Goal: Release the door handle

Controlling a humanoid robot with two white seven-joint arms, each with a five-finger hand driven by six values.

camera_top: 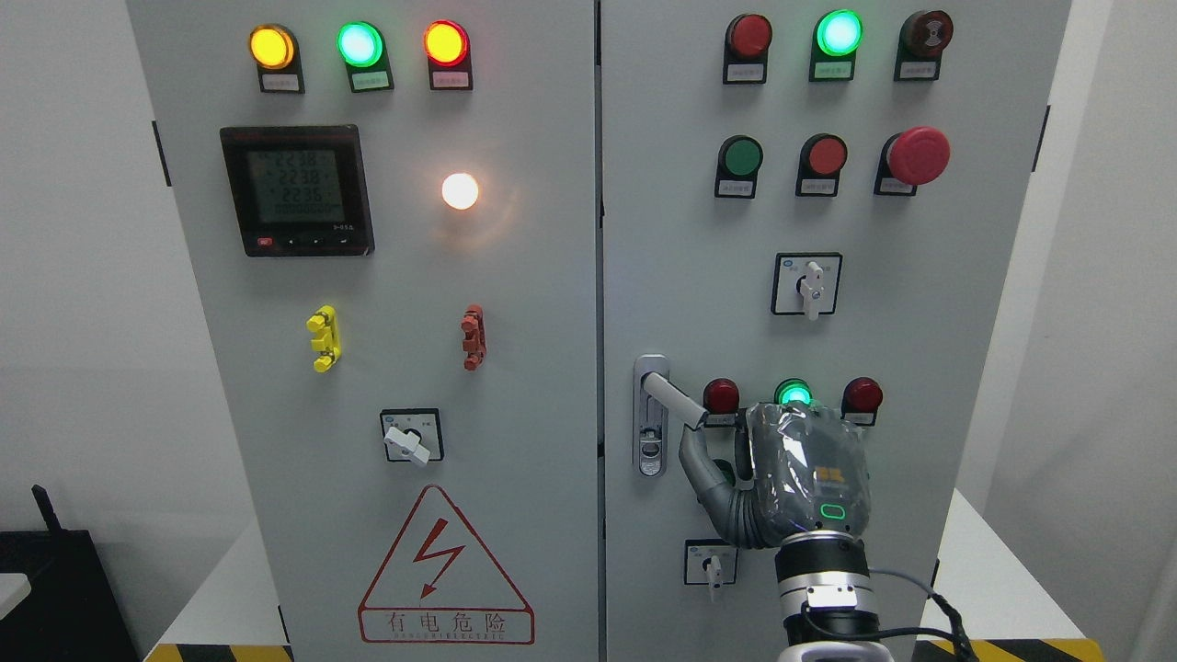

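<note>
Head view, near first: my right hand (809, 478) comes up from the bottom edge right of middle, back of the hand to the camera. The thumb curls up toward the free end of the door handle (671, 397), tip touching or just beside it; the other fingers are hidden behind the palm, so I cannot tell whether they're curled or spread. Left arm not visible.

The handle sits on the right door beside the centre seam, swung out of its lock plate (650, 432) and angled down-right.

Risks, as I judge them: pulling back with the thumb hooked would drag the door or twist the handle; drifting right or up could bump the small indicator lamps (794, 393) just behind the hand; dropping could clip the rotary switch (711, 563) below.

Surface: grey painted cabinet (515, 386), both doors apparently shut, lamps lit, meter (297, 190) on, warning triangle (446, 570). Beyond: white walls, hazard-striped floor edge.
</note>
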